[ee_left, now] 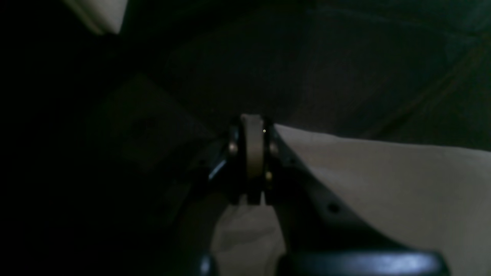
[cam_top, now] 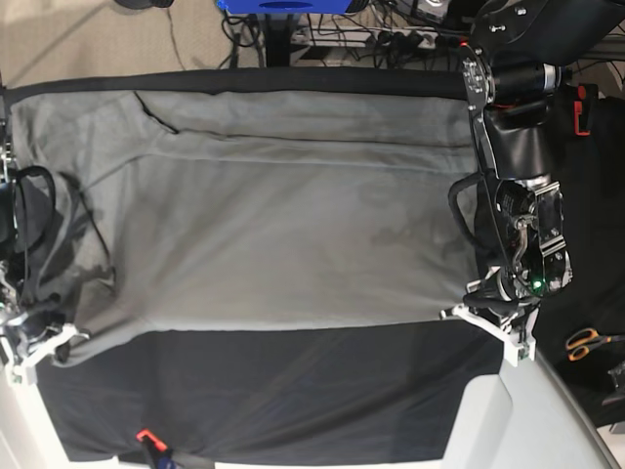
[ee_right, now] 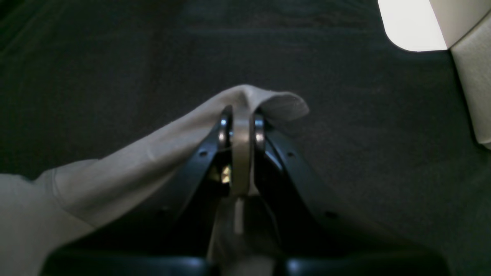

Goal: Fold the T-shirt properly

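Observation:
The grey T-shirt lies spread wide across the black table cloth, its near edge held up at both ends. My left gripper is at the shirt's near right corner. In the left wrist view that gripper is shut on a fold of the T-shirt. My right gripper is at the near left corner. The right wrist view shows this gripper shut on a pinched ridge of the T-shirt above the cloth.
Orange-handled scissors lie off the table's right side. A small red clip sits at the cloth's near edge. A white corner piece sits near right. Cables and a blue stand are beyond the far edge.

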Action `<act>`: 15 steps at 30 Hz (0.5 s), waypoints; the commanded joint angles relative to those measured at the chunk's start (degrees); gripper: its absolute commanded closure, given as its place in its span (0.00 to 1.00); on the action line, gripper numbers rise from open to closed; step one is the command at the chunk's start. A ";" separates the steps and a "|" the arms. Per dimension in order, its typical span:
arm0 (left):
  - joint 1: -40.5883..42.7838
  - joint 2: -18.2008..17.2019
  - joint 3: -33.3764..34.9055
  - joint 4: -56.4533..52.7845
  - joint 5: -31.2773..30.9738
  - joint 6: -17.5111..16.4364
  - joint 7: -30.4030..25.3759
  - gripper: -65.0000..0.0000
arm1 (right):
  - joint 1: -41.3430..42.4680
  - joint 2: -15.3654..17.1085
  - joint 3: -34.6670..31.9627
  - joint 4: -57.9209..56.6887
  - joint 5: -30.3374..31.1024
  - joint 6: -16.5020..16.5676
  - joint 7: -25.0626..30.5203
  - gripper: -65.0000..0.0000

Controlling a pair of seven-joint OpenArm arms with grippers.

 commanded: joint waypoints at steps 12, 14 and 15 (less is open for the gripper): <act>-1.20 -0.70 -0.54 3.21 0.06 -0.16 -1.21 1.00 | 1.98 -0.65 -9.53 0.62 0.58 1.85 1.73 1.00; -0.15 -0.70 -0.46 4.71 0.06 -0.16 -1.21 1.00 | 1.98 -0.65 -9.53 0.71 0.58 1.93 1.73 1.00; 0.20 -0.70 -0.37 5.41 0.06 -0.16 -1.21 1.00 | 1.98 -0.74 -9.53 0.71 0.58 1.93 1.73 1.00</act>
